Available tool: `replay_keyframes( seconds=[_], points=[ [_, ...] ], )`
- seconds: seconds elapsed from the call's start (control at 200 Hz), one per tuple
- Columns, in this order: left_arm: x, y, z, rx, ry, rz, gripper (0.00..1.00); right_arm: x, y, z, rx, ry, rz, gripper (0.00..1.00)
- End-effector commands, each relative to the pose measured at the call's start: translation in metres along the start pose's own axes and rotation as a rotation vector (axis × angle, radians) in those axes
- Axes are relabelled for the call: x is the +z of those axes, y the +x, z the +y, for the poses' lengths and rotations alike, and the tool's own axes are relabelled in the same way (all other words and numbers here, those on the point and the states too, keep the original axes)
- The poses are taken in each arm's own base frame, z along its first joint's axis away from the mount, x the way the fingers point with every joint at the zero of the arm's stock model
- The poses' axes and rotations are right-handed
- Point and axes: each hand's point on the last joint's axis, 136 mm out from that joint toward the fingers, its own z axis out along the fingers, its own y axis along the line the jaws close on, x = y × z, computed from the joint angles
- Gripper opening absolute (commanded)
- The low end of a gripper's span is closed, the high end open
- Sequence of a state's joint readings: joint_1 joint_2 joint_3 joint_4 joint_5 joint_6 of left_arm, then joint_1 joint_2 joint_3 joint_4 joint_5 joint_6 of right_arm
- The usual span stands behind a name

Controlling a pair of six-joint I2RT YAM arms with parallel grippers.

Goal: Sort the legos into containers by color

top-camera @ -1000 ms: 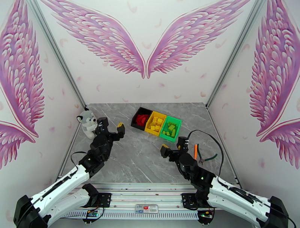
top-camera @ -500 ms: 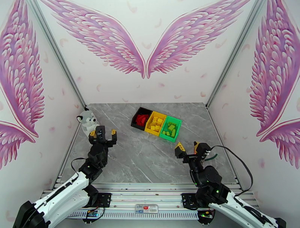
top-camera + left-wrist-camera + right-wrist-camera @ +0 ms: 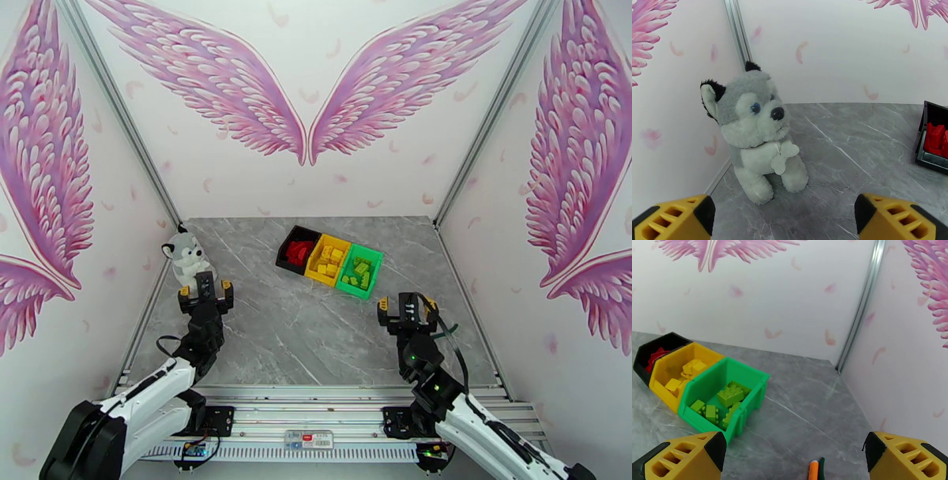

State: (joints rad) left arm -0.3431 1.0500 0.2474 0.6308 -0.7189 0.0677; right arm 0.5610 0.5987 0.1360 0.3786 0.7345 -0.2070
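Top external shows me both arms low at the near edge of the grey marble table (image 3: 316, 339). My left gripper (image 3: 205, 288) is on the left side, close in front of the plush husky (image 3: 184, 256) that sits in the left rear corner. Its 2 yellow fingers are spread wide with nothing between them, and on the left wrist view I see only bare tabletop in the gap, with the husky upright beyond it. My right gripper (image 3: 407, 304) is on the right side, near the front right of the bins, and it is also spread wide and empty. The 3 containers stand joined in a slanted row near the middle back of the table: black bin (image 3: 283, 253) on the left, yellow bin (image 3: 316, 276) in the middle, green bin (image 3: 378, 268) on the right. On the right wrist view the red legos (image 3: 655, 356) lie in the black bin, the yellow legos (image 3: 691, 368) in the yellow bin and the green legos (image 3: 730, 396) in the green bin. The orange and green tip of the pliers (image 3: 814, 471) shows at the bottom edge, between the right fingers.
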Motion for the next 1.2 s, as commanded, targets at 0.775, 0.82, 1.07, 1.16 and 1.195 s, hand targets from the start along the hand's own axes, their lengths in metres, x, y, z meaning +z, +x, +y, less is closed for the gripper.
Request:
replay_keyframes(
  seconds=[0.775,0.82,1.07,1.16,1.195],
  points=[
    [0.061,0.037,-0.011,-0.058,0.099,-0.022,0.99,0.122,0.059,0.037,0.130,-0.173,0.110,0.99],
    [0.069,0.038,-0.009,-0.065,0.076,0.006,0.99,0.129,0.063,0.031,0.143,-0.131,0.144,0.99],
    [0.084,0.046,0.004,-0.118,0.055,0.085,0.99,0.135,0.068,0.017,0.191,-0.089,0.182,0.99],
    [0.082,0.044,0.003,-0.107,0.052,0.077,0.99,0.135,0.068,0.017,0.191,-0.089,0.182,0.99],
    [0.082,0.044,0.003,-0.107,0.051,0.078,0.99,0.135,0.068,0.017,0.190,-0.089,0.183,0.99]
  ],
)
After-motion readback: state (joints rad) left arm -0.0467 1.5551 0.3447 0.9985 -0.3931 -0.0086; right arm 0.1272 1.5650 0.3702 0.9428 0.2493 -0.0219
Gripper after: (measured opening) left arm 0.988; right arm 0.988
